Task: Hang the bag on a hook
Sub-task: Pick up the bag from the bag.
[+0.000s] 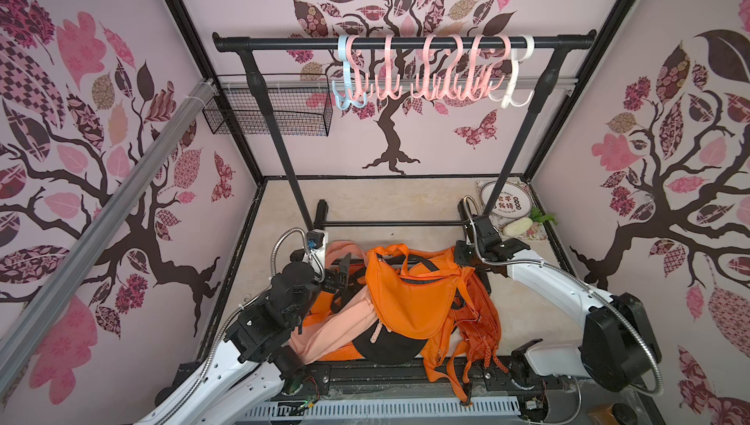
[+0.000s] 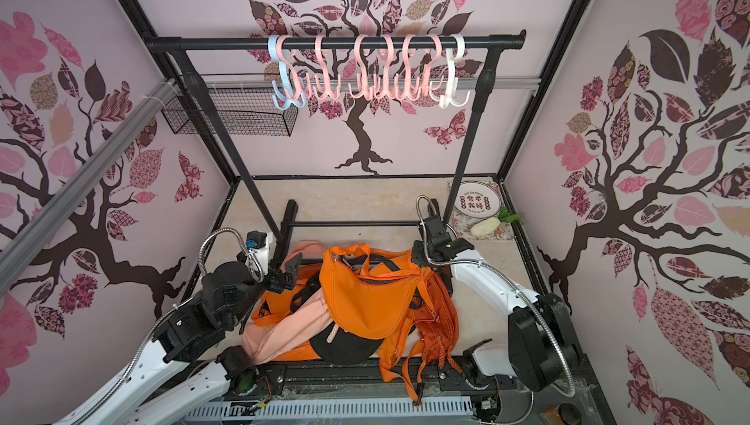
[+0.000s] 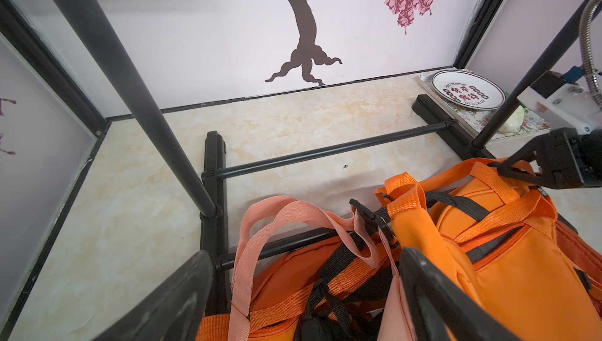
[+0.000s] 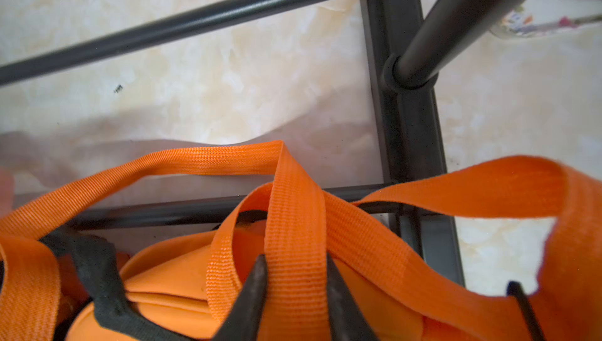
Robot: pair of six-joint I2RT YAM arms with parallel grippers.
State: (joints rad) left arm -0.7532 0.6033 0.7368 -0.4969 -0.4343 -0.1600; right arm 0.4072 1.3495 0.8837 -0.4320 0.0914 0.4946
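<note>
Well, the right gripper (image 4: 294,263) is clenched on the orange strap (image 4: 293,212) of the orange bag (image 1: 410,301), which lies atop a peach bag (image 1: 332,333) on the table (image 1: 365,199). The left gripper (image 3: 303,253) hangs spread wide beside it, holding nothing. The hooks (image 1: 430,78) dangle overhead.

— Where do the top views look from?
— High over the near edge, tilted down toward the back wall. Both top views take in the whole booth, from rail (image 1: 292,42) to surface (image 1: 365,195), and are nearly one picture, nudged sideways.
— And the left wrist camera?
— Low, just behind the left pincer (image 3: 303,253), looking over the bags (image 3: 488,258) toward the back wall.
— The right wrist?
— Much closer: right behind the right pincer (image 4: 294,258), almost on an orange strap (image 4: 293,193), facing down at the surface.
— What do they share?
— All four views show the rack's lower crossbar (image 4: 195,23). The left wrist view also catches the right pincer.
</note>
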